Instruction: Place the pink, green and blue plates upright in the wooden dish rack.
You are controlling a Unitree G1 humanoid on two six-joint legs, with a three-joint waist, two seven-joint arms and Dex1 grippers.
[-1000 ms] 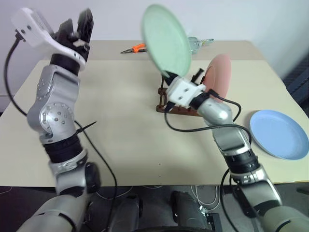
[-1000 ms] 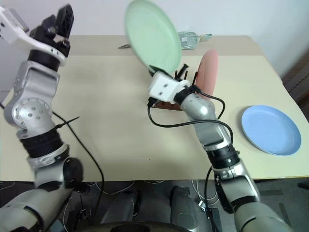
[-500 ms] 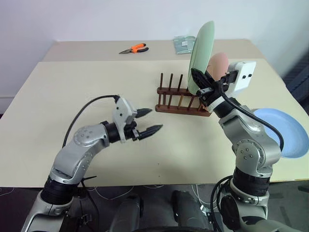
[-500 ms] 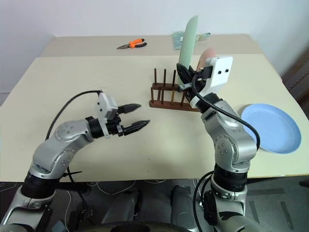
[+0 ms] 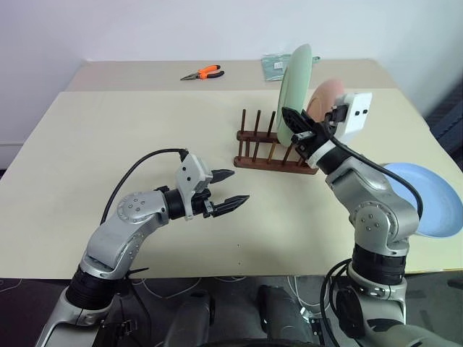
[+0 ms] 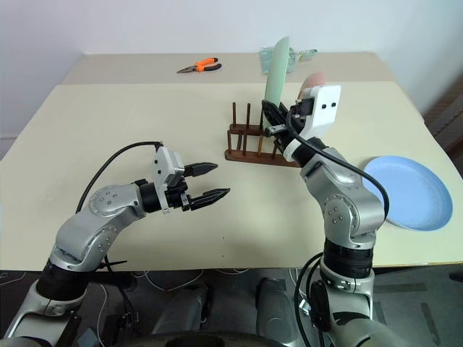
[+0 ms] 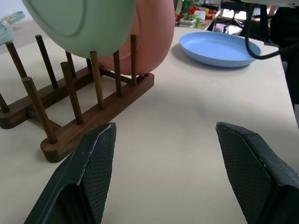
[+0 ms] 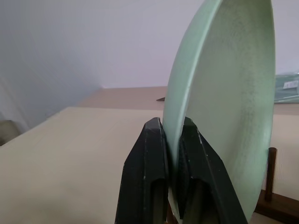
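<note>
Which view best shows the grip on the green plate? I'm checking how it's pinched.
The right wrist view: both fingers clamp the green plate at its rim. The eye views show the plate edge-on above the wooden dish rack; the left wrist view shows its lower part.

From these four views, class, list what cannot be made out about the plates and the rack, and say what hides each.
- Pink plate: head views, mostly hidden by the green plate and right gripper.
- Green plate's lower edge: left wrist view, behind the wooden dish rack pegs, so whether it is seated is unclear.
- Blue plate: left eye view, cut off by the edge.
- Rack: right wrist view, hidden by the plate and fingers.
</note>
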